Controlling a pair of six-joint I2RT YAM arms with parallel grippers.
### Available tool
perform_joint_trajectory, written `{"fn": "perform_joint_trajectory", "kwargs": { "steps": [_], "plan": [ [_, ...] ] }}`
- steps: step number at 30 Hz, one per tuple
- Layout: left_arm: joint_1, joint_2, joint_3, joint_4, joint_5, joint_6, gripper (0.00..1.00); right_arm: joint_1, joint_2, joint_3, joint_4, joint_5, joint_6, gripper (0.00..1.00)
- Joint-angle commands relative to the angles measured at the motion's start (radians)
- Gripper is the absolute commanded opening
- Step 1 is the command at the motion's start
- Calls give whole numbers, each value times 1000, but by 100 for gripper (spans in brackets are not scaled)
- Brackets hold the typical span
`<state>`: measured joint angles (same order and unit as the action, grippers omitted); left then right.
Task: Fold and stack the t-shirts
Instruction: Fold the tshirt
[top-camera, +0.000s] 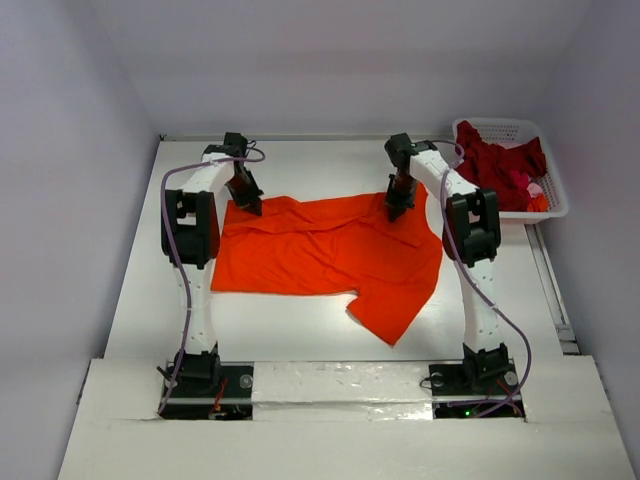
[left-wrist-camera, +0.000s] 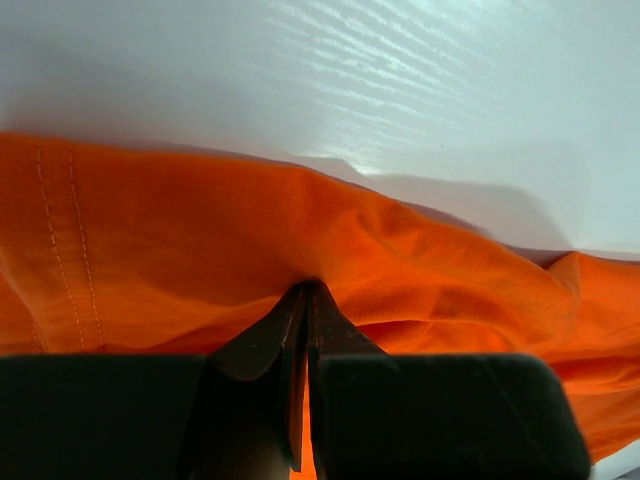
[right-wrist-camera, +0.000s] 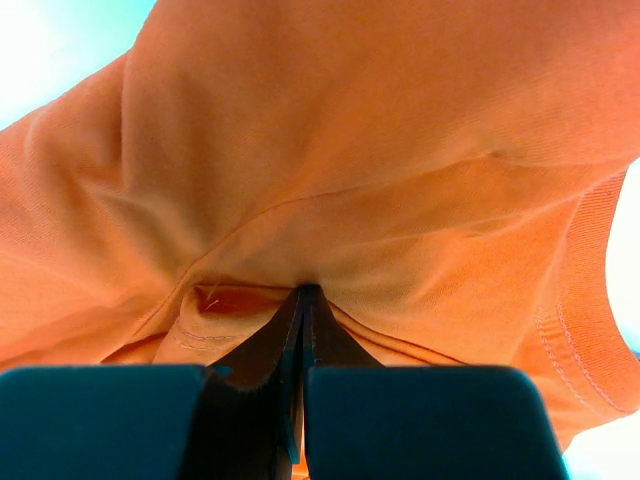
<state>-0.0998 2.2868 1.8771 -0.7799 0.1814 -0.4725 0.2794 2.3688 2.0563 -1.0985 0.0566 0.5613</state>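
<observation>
A bright orange t-shirt (top-camera: 325, 250) lies spread across the middle of the table, one sleeve pointing to the near right. My left gripper (top-camera: 250, 205) is shut on the shirt's far left edge; the left wrist view shows its jaws pinching orange cloth (left-wrist-camera: 330, 250) by a stitched hem. My right gripper (top-camera: 397, 210) is shut on the shirt's far right part; the right wrist view shows its jaws pinching a fold of the cloth (right-wrist-camera: 330, 180). Dark red t-shirts (top-camera: 497, 165) lie heaped in the basket. The neck label is not visible.
A white latticed plastic basket (top-camera: 556, 195) stands at the far right corner of the table. White walls close in the left, back and right. The arm bases (top-camera: 205, 375) sit at the near edge.
</observation>
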Motion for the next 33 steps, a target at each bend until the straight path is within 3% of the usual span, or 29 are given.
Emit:
{"fn": "perform_joint_trajectory", "kwargs": {
  "steps": [1,9,23,26,27,29,30,31,33],
  "plan": [
    [15,30,48,-27,-33,3,0,-26,44,62,-6,18,-11,0],
    [35,53,73,-25,-36,-14,0,-72,92,211,-43,6,-63,0],
    [63,16,44,8,-10,-32,1,-94,70,246,-9,-47,-107,0],
    [63,-21,43,2,-31,-44,21,-94,40,240,17,-155,-133,0],
    [63,-32,48,1,-37,-46,35,-94,32,243,23,-193,-139,0],
    [63,-56,66,-8,-46,-48,47,-94,4,245,28,-201,-146,1],
    [63,-65,73,-12,-48,-49,50,-94,-5,243,28,-199,-147,6],
    [72,-75,79,-13,-48,-51,54,-94,-16,243,31,-199,-149,17],
    [83,-105,88,-9,-42,-57,62,-85,-46,239,34,-195,-152,31]
  ]
}}
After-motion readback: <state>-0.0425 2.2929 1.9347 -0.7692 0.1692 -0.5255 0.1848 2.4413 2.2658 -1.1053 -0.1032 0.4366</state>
